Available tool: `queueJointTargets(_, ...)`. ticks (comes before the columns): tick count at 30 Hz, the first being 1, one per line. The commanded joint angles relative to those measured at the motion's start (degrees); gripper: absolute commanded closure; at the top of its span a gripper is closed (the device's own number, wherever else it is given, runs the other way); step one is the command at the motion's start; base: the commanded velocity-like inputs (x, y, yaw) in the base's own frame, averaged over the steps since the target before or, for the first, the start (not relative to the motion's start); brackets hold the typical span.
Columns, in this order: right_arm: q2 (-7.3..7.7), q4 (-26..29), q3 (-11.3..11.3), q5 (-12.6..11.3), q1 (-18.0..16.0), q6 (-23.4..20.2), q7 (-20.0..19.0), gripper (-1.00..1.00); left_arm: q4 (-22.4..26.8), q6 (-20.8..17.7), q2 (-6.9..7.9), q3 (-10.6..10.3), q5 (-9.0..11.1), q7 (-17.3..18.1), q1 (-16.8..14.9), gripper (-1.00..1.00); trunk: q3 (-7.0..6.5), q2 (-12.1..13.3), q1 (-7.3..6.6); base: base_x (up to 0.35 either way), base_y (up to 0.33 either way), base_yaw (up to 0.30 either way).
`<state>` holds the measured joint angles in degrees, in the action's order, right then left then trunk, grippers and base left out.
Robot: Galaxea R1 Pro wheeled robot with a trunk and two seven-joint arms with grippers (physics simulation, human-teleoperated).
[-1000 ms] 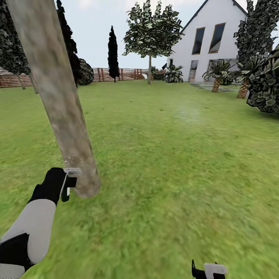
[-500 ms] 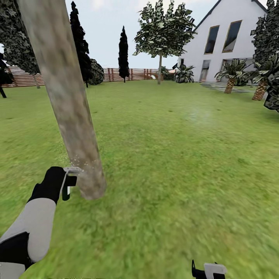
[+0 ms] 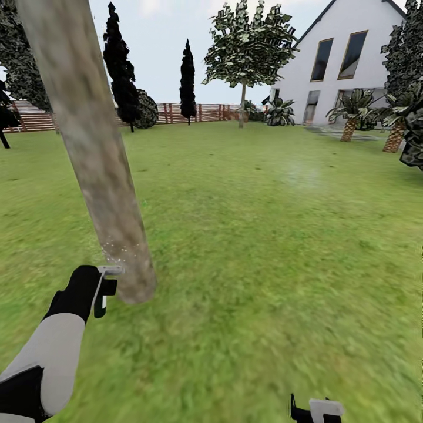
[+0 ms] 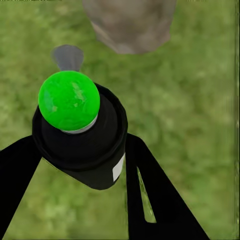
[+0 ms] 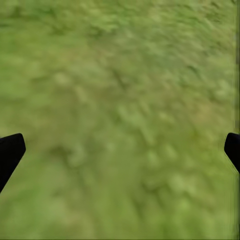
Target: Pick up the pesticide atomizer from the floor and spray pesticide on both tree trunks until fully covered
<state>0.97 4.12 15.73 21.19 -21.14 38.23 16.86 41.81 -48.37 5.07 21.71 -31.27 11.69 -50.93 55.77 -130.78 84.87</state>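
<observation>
Left gripper: I have its two black fingers pinching the pesticide atomizer from either side; in the head view it sits low on the left, just beside the foot of the trunk.
Pesticide atomizer: a dark bottle with a green top in the left wrist view; I look straight down its long axis, which runs along the fingers, top end toward the wrist camera. A grey nozzle tab juts from behind the top toward the trunk.
Tree trunk: thick, mottled grey-brown, leaning across the left of the head view with its base on the lawn. Pale specks speckle the bark just above the gripper. I cannot tell whether the nozzle touches the bark.
Lawn: green grass under both arms.
Right gripper: its fingers are spread wide apart, nothing between them, grass below; its top peeks up at the head view's lower edge.
Background: a slatted fence, a white house, a leafy tree well apart from me.
</observation>
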Motion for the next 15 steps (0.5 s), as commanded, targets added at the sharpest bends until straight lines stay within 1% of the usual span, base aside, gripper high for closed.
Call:
queueJointTargets(1, 0.0, -0.08, 0.23, 0.61, -0.04, 0.09, 0.36, -1.0, 0.1, -0.15, -0.05, 0.26, -0.64, 0.53, -0.05, 1.0, 0.05, -0.02, 0.0, 0.087, -0.267, 0.0)
queueJointTargets(7, 0.0, -0.08, 0.24, 0.61, -0.06, 0.09, 0.36, -1.0, 0.13, -0.15, -0.06, 0.44, -0.6, 0.53, -0.05, 1.0, 0.05, -0.02, 0.0, 0.013, -0.272, 0.005)
queueJointTargets(9, 0.0, -0.08, 0.26, 0.61, -0.04, 0.13, 0.36, -1.0, 0.12, -0.15, -0.06, 0.45, -0.56, 0.53, -0.05, 1.0, 0.05, -0.02, 0.0, 0.055, -0.273, 0.154)
queueJointTargets(12, 0.0, -0.08, 0.26, 0.61, -0.06, 0.13, 0.36, -1.0, 0.12, -0.15, -0.15, 0.3, -0.43, 0.53, -0.06, 1.0, 0.05, -0.02, 0.0, 0.076, -0.273, 0.251)
queueJointTargets(13, 0.0, -0.08, 0.26, 0.61, -0.05, 0.11, 0.36, -1.0, 0.18, -0.15, -0.54, 0.1, 0.2, 0.53, -0.37, 1.0, 0.05, -0.02, 0.0, 0.129, -0.264, 0.275)
queueJointTargets(15, 0.0, -0.08, 0.27, 0.61, -0.06, 0.12, 0.36, -1.0, 0.22, -0.16, -2.0, -0.12, 0.68, 0.53, -0.86, 1.0, 0.05, -0.02, 0.0, 0.143, -0.188, 0.232)
